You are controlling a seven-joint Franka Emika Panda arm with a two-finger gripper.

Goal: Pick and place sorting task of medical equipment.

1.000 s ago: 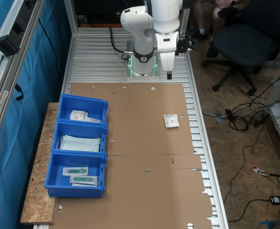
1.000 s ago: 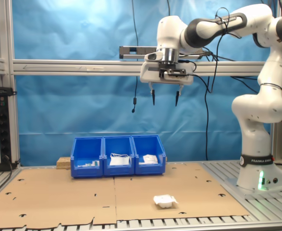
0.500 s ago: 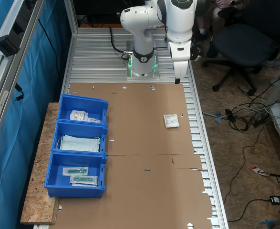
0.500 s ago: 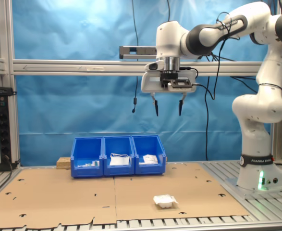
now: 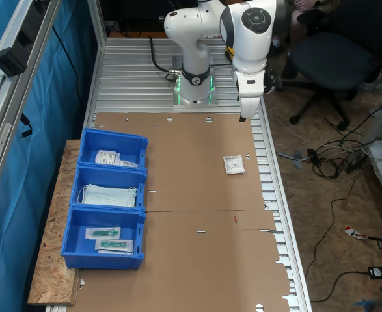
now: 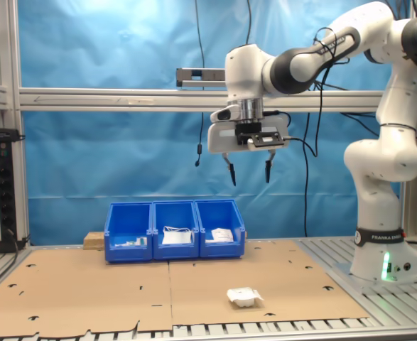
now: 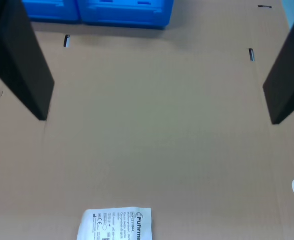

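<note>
Hanging high above the cardboard-covered surface [image 5: 197,182], gripper [image 6: 248,170] with dark fingers [image 7: 24,65] spread wide and nothing between them. Judged as an approach stance: spread ahead of time so as to drop astride the white sachet [image 5: 233,164], pointed straight down because a flat packet on a flat sheet offers only a top-down grab.

Lying flat and alone on the cardboard, well apart from the row of three blue bins [image 5: 106,198], toward the surface edge opposite them; in the second exterior view, sachet [image 6: 244,297] out in front of the bins, nearer the camera. In the wrist view, sachet [image 7: 114,224] at the frame edge with fine dark print up, not yet centred between the fingers, so probably more travel needed as the descent goes on.

Set side by side against the blue curtain [image 6: 123,142], presumably one bin per kind of item. Nearest the robot base [image 5: 194,91]: bin [image 5: 112,151] holding white packets much like the loose sachet, so the likely destination. Middle bin [image 5: 109,187]: pale blue face masks [image 5: 109,195]. Farthest bin [image 5: 105,237]: long clear packets with teal-green items [image 5: 109,238]. Open tops and low walls, allowing a release from above.
</note>
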